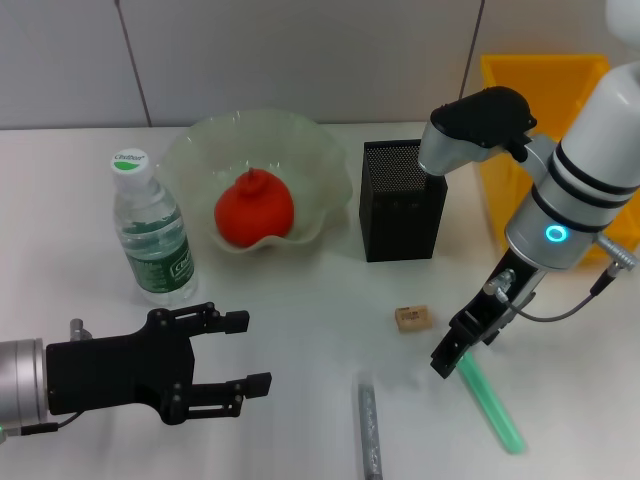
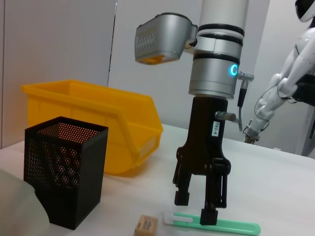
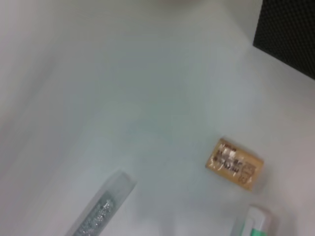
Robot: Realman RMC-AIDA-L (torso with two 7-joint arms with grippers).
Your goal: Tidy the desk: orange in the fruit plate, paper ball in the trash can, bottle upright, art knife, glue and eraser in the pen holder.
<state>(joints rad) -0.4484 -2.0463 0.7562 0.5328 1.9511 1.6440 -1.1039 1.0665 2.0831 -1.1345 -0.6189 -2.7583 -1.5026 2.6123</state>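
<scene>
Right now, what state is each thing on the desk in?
Orange: in the plate.
Bottle: upright, capped.
Holder: upright; contents hidden.
Eraser: loose on desk.
Green knife: flat on desk, not lifted.
Glue: lying flat.
Right pincer: open over knife.
Left pincer: open, empty.

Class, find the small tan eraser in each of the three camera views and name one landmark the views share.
Head view: the eraser lies on the white table, in front of the black mesh pen holder.
Left wrist view: at the bottom edge, the eraser lies between the pen holder and the right gripper.
Right wrist view: the eraser is right of centre, below the pen holder's corner.
Shared landmark: the pen holder.
</scene>
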